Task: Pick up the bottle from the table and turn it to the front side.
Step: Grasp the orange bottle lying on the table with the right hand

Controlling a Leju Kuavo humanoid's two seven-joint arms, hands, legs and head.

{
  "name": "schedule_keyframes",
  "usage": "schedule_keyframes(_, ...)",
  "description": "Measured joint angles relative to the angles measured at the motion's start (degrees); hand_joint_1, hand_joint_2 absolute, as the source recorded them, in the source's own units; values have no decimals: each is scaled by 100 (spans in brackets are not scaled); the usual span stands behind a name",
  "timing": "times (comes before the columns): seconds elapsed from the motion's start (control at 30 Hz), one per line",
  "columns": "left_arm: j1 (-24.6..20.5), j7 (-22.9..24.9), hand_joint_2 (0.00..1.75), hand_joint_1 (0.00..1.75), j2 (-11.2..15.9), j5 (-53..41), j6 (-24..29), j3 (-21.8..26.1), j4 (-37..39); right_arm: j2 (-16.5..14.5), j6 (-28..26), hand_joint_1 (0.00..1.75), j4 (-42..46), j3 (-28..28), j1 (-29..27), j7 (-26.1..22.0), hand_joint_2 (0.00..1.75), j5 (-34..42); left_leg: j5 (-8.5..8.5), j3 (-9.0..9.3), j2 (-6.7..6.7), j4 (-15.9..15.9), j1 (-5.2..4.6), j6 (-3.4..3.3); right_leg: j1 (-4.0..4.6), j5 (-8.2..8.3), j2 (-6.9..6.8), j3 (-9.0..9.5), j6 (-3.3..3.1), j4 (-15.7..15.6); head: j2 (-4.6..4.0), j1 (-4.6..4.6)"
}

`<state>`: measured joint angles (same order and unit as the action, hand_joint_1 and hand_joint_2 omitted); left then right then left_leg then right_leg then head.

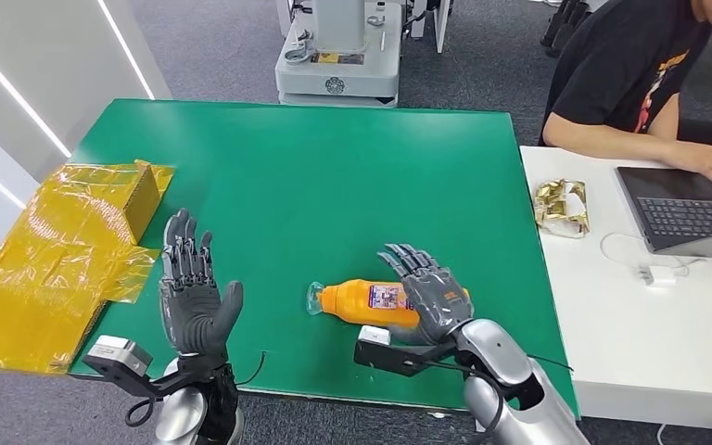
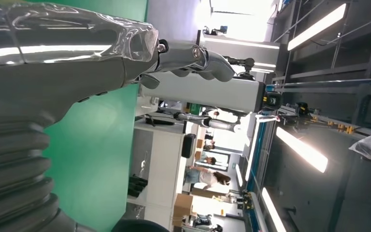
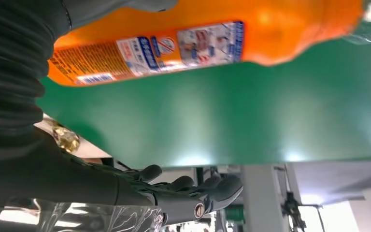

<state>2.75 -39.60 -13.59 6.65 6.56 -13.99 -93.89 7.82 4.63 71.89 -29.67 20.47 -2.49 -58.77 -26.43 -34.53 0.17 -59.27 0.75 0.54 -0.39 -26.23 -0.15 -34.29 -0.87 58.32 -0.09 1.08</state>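
An orange bottle [image 1: 366, 302] lies on its side on the green table [image 1: 315, 176], its clear cap pointing left and a printed label facing up. My right hand [image 1: 431, 292] hovers with fingers spread at the bottle's base end, covering part of it; I cannot tell whether it touches. In the right wrist view the bottle [image 3: 198, 43] lies beside the thumb, while the fingers [image 3: 193, 186] stretch out apart from it with green table between. My left hand [image 1: 190, 297] is raised near the table's front left, fingers apart and holding nothing; its fingers [image 2: 193, 58] are extended in the left wrist view.
Crumpled yellow plastic around a box [image 1: 65, 250] covers the table's left edge. To the right stands a white table [image 1: 649, 352] with a laptop [image 1: 686, 209], a gold wrapper [image 1: 561, 206] and a seated person [image 1: 630, 74]. A grey machine base [image 1: 338, 56] stands beyond the far edge.
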Motion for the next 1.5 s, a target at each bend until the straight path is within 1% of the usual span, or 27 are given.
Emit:
schedule_keyframes(0.1,-18,2,175,0,0,19,-54,0,38,67,9,0,-428,-2,180,110,175,-14,0,0,0,-1,0,0,0,1,1,0,0,0,0,0)
schedule_keyframes(0.2,-68,8,175,0,0,33,-84,0,92,104,30,0,-852,-3,328,91,175,39,0,0,0,-3,0,0,0,1,0,0,0,0,0,-1)
schedule_keyframes(0.63,-299,54,175,0,3,131,-89,0,325,113,112,0,-2286,-62,903,39,175,270,0,2,1,-3,0,0,0,2,2,1,0,1,0,-1)
schedule_keyframes(0.67,-303,54,175,0,3,135,-79,0,334,110,108,15,-2369,-64,950,22,175,285,0,2,1,-3,0,0,0,2,2,2,0,1,0,-2)
schedule_keyframes(0.77,-304,53,175,0,5,156,-50,0,355,99,94,146,-2618,-67,1088,-55,175,327,0,5,2,-3,0,0,0,2,3,4,0,1,0,-1)
schedule_keyframes(0.8,-305,52,175,0,6,165,-44,0,359,95,87,175,-2689,-69,1123,-86,175,335,0,6,2,-3,0,0,0,3,3,5,0,1,0,-1)
schedule_keyframes(1.03,-304,52,175,0,6,193,10,0,364,45,-89,175,-3022,-86,1262,-251,175,362,2,12,1,-3,0,-2,0,3,1,12,0,1,0,-1)
schedule_keyframes(1.37,-298,46,175,0,8,195,81,0,364,-50,-474,175,-3169,-93,1292,-445,175,471,3,11,1,-4,0,-3,0,4,1,12,0,1,0,-1)
schedule_keyframes(1.43,-293,33,175,0,8,195,115,0,364,-81,-611,175,-3171,-96,1273,-481,175,511,3,9,1,-4,0,-3,0,4,1,10,0,1,0,-1)
schedule_keyframes(1.5,-274,7,175,0,8,192,177,0,364,-136,-949,175,-3131,-70,1204,-517,175,622,3,6,0,-4,1,-3,1,4,0,8,0,2,0,0)
